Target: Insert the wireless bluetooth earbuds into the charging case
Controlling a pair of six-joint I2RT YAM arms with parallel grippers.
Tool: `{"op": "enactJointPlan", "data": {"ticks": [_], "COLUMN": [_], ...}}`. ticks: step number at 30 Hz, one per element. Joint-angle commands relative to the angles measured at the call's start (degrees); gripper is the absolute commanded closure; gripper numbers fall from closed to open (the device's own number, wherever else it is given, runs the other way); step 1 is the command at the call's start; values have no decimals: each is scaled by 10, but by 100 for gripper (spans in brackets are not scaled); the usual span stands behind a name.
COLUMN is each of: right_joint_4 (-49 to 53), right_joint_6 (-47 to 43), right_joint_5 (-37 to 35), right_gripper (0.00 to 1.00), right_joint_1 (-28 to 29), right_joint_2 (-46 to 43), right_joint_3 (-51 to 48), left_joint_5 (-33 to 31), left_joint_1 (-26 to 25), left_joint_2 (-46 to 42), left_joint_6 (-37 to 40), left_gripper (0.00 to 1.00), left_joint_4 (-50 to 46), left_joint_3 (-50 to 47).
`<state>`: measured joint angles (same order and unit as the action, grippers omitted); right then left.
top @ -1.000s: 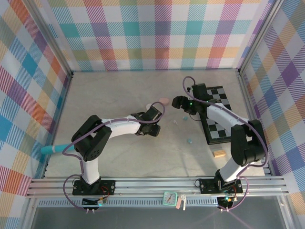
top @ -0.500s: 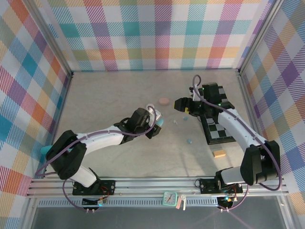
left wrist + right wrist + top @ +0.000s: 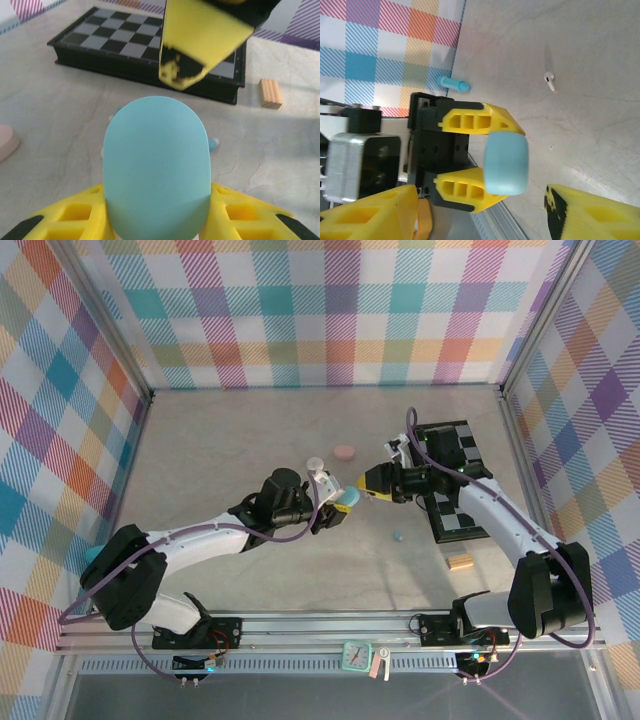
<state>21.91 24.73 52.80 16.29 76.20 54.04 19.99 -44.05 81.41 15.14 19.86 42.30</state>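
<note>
Both arms have swung together: I see my left pincer clamping a smooth, rounded pale-blue case; the right pincer, ribbed yellow fingers spread, hangs just beyond it.

you're in a robot test cell, not a home or a shop. plaid cloth walls hung on bare metal posts box in a pale marbled table on three sides. your left arm and right arm are bolted to a slotted aluminium rail at the near edge. a small clock sits just below it. a chessboard and a wooden block lie on the table.
</note>
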Motion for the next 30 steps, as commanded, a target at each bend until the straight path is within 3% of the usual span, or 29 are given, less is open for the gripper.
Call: {"op": "enactJointPlan", "data": {"ticks": [1, 11, 22, 25, 30], "right_joint_4": [-20, -41, -30, -30, -32], "right_joint_6": [2, 18, 22, 26, 39], "right_joint_5": [37, 39, 42, 37, 26], "right_gripper": [35, 54, 58, 68, 74], "right_joint_1": [2, 18, 33, 34, 34], "right_joint_2": [8, 33, 51, 50, 45], "right_joint_3": [-13, -11, 0, 2, 5], "left_joint_5": [33, 58, 43, 44, 42], "left_joint_1": [5, -1, -5, -5, -5], "left_joint_2": [-16, -13, -6, -1, 5], "left_joint_6": [14, 27, 33, 33, 33], "left_gripper": [63, 62, 62, 62, 57], "left_joint_4": [33, 58, 75, 83, 104], "left_joint_3": [10, 17, 18, 18, 15]}}
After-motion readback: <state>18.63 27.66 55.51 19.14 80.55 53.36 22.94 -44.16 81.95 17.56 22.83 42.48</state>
